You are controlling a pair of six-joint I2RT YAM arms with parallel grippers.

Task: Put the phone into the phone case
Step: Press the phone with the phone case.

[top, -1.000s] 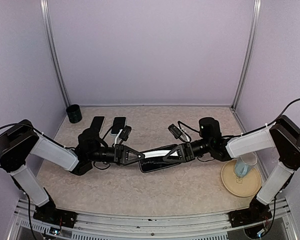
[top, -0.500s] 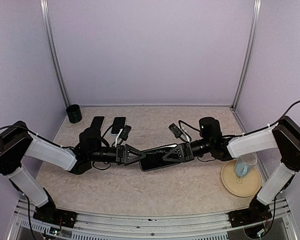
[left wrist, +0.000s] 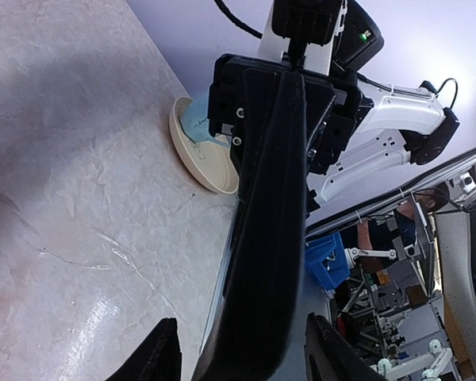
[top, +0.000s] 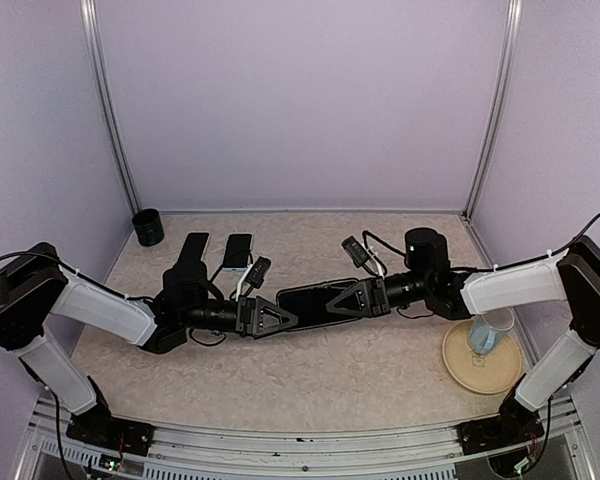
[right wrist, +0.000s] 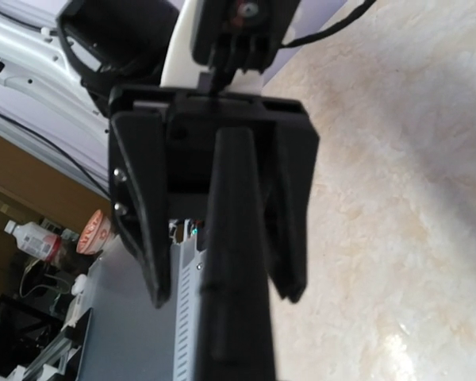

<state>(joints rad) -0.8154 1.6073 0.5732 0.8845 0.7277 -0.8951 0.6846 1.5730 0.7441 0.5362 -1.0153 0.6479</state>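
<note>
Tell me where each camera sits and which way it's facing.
Top external: above and behind, looking down at the table; the left arm and right arm show whole.
Left wrist: on the left gripper, facing along the phone toward the right gripper; own fingertips show.
Right wrist: faces the other way along it, at the left gripper; own fingers unclear.
Shared: both wrist views see the phone edge-on.

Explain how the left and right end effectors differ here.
The right end effector is shut on the black phone; the left end effector is open, its fingers either side of the phone's other end. The right one alone holds it. Both are black, two-fingered, and point toward each other.
</note>
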